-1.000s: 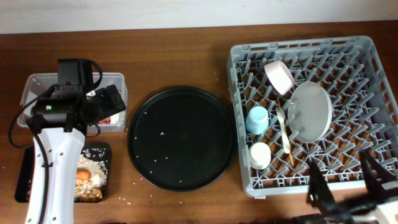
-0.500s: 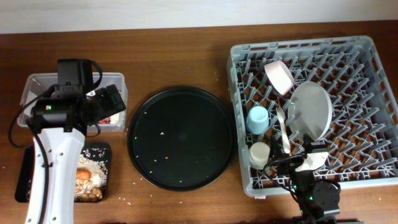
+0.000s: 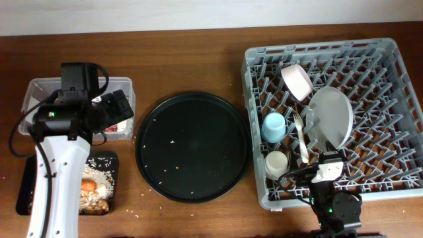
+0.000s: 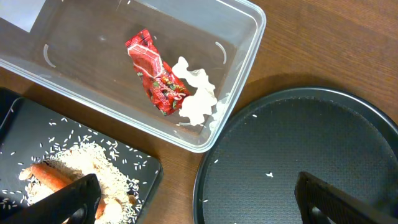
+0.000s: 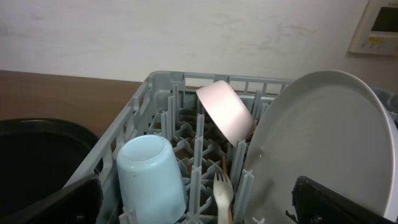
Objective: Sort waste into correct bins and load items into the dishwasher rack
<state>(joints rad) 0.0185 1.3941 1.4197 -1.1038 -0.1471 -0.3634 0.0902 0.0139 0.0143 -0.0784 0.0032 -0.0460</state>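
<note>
The red foil wrapper point(image 4: 155, 78) and the white tissue point(image 4: 198, 96) lie in the clear tub point(image 3: 39, 89). The carrot point(image 4: 46, 175), rice point(image 4: 81, 158) and brown lump point(image 3: 96, 206) lie in the shallow black tray point(image 3: 30, 192). The grey rack point(image 3: 396, 99) holds the light blue cup point(image 5: 151, 177), cream cup point(image 3: 275, 164), bowl point(image 5: 225, 111), plate point(image 5: 323, 143) and fork point(image 5: 222, 186). My left gripper point(image 4: 196, 199) is open and empty, above the tub's right end. My right gripper point(image 5: 199, 199) is open and empty at the rack's front edge, beside the cream cup.
A large round black tray point(image 3: 192, 145) with a few rice grains on it lies between the bins and the rack. Loose rice grains lie on the wood beside the shallow black tray. A white wall stands behind the table.
My right arm has come from the bottom right corner to the rack's front edge by the cream cup. The left arm has not moved.
</note>
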